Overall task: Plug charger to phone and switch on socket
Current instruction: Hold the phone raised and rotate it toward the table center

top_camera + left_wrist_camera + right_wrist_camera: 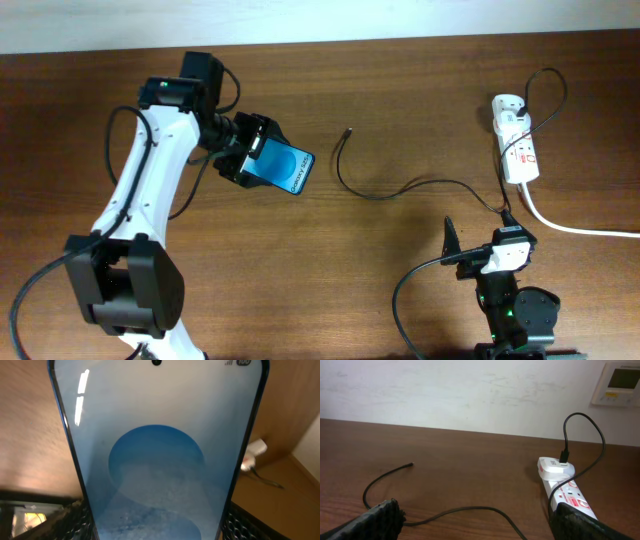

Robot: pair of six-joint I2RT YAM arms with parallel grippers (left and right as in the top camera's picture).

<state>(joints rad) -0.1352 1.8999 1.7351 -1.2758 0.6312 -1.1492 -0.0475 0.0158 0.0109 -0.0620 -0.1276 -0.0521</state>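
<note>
Black charger tip [347, 130] lies loose on the bench [400, 80], just right of the phone [288, 168] clamped in the left pincer [258, 158], its end pointing away from the wide-open, empty right pincer [479, 238] near the socket [517, 150].

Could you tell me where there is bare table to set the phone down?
The table is bare between the left arm and right gripper, and beyond the charger toward the socket; crowded around socket and white cord.
</note>
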